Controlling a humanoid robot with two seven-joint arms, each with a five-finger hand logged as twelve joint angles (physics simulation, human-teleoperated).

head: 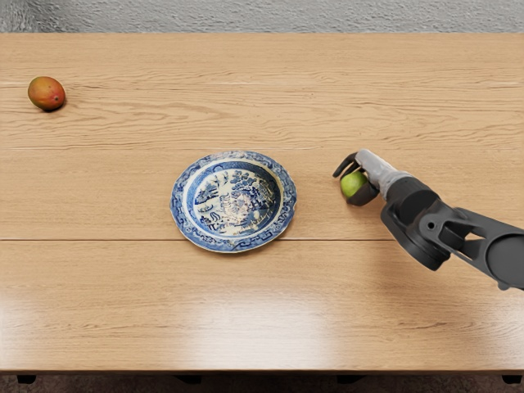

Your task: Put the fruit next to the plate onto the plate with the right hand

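Items in view, largest first:

1. Table [262,311], quantity one. Light wood planks running left to right, filling nearly the whole view.

2. Right arm [442,229], quantity one. Dark links enter from the right edge and slant up and to the left, ending in a grey wrist section.

3. Plate [179,205], quantity one. Round, with a blue-and-white pattern and a scalloped rim. It lies flat near the centre of the table and carries nothing.

4. Right hand [360,176], quantity one. It is located to the right of the plate, apart from the rim. The dark fingers [343,166] are curled around the green fruit and grip it.

5. Fruit, quantity two.
 a. Red-orange fruit [46,92]: rests on the table at the far left, well apart from the plate and from the hand.
 b. Green fruit [353,183]: small and round, enclosed in the right hand beside the plate, not on it. Whether it touches the table surface cannot be determined
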